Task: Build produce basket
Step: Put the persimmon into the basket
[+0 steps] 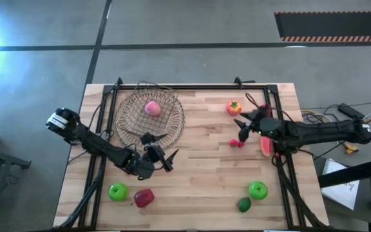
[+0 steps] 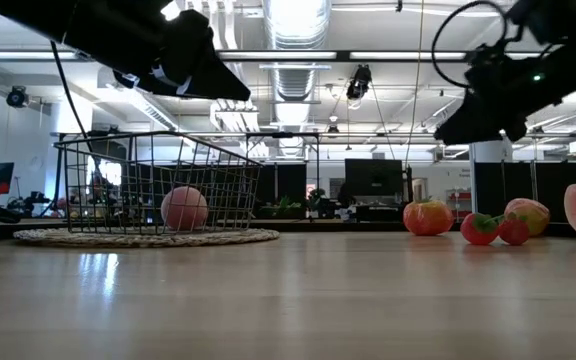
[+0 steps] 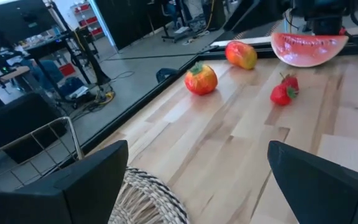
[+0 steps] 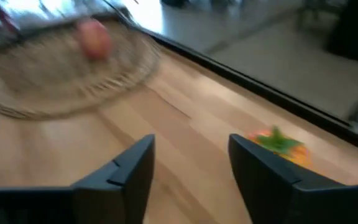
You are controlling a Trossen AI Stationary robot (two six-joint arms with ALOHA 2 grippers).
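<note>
The wire basket [image 1: 148, 115] stands on the round woven mat [image 2: 148, 237], with the pink peach [image 1: 152, 108] inside it. My left gripper [image 1: 161, 156] hovers open just near of the basket, above the mat's edge [image 3: 148, 198]. My right gripper [image 1: 242, 126] is open above the table on the right, between the orange tomato [image 1: 234, 107] and the red berries [image 1: 237, 143]. The tomato [image 4: 277, 145] lies just beyond its fingers. The watermelon slice [image 1: 265, 145] lies beside the right arm. Near the table's near edge lie two green apples [image 1: 117, 191] [image 1: 257, 189], a red apple [image 1: 143, 197] and a dark green piece [image 1: 244, 205].
A red-yellow fruit [image 3: 241, 55] lies by the watermelon slice [image 3: 309, 48] near the right arm. A dark frame rail [image 1: 192, 86] runs along the table's far edge and down both sides. The middle of the wooden table [image 1: 201, 174] is bare.
</note>
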